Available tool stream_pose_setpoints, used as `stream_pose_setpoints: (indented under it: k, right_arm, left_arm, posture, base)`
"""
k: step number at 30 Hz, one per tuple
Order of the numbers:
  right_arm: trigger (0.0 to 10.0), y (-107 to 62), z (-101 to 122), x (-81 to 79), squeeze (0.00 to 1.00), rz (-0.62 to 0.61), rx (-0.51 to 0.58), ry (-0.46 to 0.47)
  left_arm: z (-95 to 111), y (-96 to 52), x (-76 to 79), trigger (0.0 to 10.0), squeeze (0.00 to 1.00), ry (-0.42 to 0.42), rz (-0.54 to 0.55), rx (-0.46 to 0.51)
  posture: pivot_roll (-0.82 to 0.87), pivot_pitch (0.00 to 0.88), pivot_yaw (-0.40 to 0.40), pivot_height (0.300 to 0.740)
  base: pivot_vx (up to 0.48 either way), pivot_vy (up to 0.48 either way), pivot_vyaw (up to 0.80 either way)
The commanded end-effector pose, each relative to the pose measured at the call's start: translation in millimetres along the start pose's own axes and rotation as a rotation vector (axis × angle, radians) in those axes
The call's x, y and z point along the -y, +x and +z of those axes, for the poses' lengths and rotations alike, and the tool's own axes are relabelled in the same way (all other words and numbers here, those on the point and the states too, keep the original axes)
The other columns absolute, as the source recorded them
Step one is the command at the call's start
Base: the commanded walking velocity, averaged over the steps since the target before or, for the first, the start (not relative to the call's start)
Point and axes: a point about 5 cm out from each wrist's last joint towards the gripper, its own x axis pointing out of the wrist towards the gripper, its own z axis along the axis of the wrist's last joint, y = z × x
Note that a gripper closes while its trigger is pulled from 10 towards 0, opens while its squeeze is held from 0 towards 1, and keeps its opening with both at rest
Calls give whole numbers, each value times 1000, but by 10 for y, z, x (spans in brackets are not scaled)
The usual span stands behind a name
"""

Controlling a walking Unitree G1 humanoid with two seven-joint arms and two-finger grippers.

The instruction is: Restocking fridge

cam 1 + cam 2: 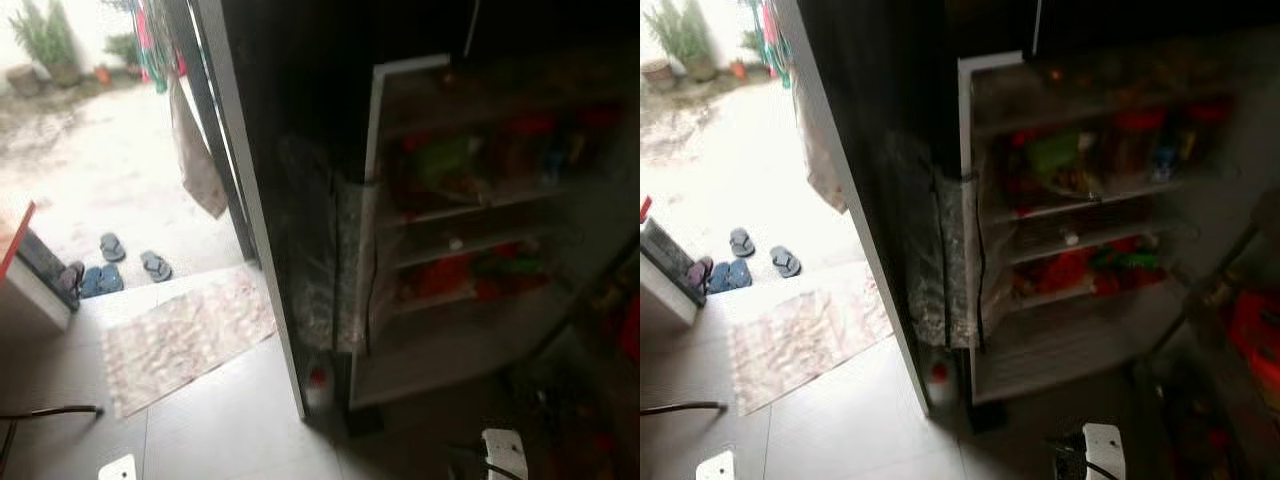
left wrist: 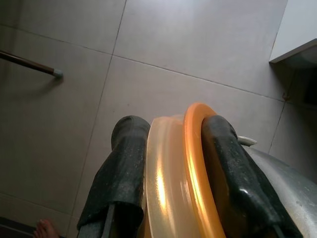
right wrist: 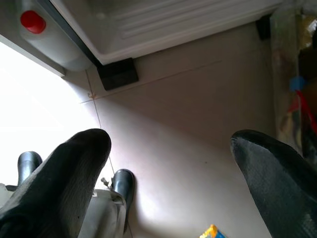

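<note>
The fridge [image 1: 372, 330] stands open ahead on the right. Its shelves [image 1: 470, 205] hold blurred red and green packages. My left gripper [image 2: 171, 148] is shut on a translucent container with an orange rim [image 2: 168, 183], held low over the tiled floor. In the right wrist view my right gripper [image 3: 168, 148] is open with nothing between its fingers [image 3: 64, 173], and it hangs above the floor just before the fridge's white base [image 3: 173, 25].
A bottle with a red cap [image 1: 317, 385] stands on the floor beside the fridge. A patterned rug [image 1: 185, 335] and sandals [image 1: 110, 265] lie by the bright open doorway on the left. The fridge door [image 1: 610, 320] carries items at the right edge. A rod [image 1: 55, 411] lies low left.
</note>
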Motion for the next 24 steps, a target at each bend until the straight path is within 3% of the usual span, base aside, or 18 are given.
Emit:
stream_pose_setpoints:
  k: [1, 17, 24]
  right_arm:
    - [10000, -7, 14, 43, 0, -15, 17, 27]
    - [10000, -87, -144, 262, 0, -45, -45, 13]
    - [10000, -58, -132, 145, 0, -30, -31, 19]
  left_arm:
    - [-54, 3, 94, 10000, 0, 3, -32, -26]
    - [-15, 11, 126, 10000, 0, -1, -32, -12]
    - [-22, 9, 119, 10000, 0, 3, -32, -10]
  posture:
    - [-115, 18, 52, 740]
    - [-101, 13, 37, 740]
    - [-98, 19, 43, 740]
  base:
    - [0, 0, 0]
    - [0, 0, 0]
    - [0, -123, 346]
